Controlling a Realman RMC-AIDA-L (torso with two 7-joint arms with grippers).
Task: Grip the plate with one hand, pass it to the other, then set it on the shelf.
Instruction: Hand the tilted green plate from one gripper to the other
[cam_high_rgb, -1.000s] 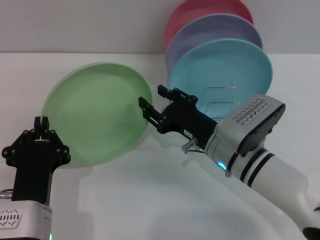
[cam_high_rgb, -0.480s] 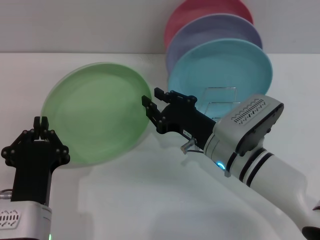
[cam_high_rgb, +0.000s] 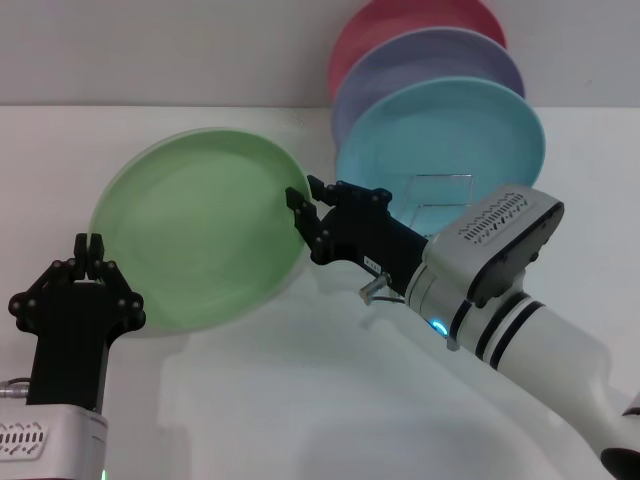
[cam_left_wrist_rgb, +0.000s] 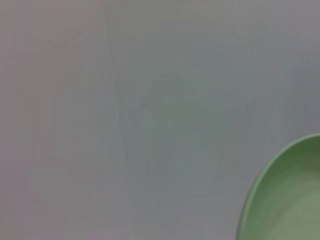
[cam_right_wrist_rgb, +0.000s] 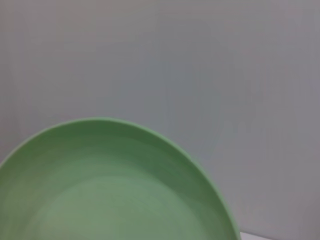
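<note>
The light green plate (cam_high_rgb: 200, 230) is held up off the table, tilted with its face toward me. My left gripper (cam_high_rgb: 91, 245) is shut on its lower left rim. My right gripper (cam_high_rgb: 305, 195) is at the plate's right rim, its jaws parted with the rim between them. The plate also shows in the left wrist view (cam_left_wrist_rgb: 285, 200) and fills the lower part of the right wrist view (cam_right_wrist_rgb: 110, 190). The silver wire shelf (cam_high_rgb: 443, 190) stands behind my right arm, at the back right.
A turquoise plate (cam_high_rgb: 460, 130), a lavender plate (cam_high_rgb: 420, 65) and a pink plate (cam_high_rgb: 400, 20) stand upright in a row on the shelf. The white table (cam_high_rgb: 300, 400) runs to a pale wall behind.
My right gripper has stayed at the plate's right rim and its jaws have narrowed. The plate and my left gripper have shifted slightly right.
</note>
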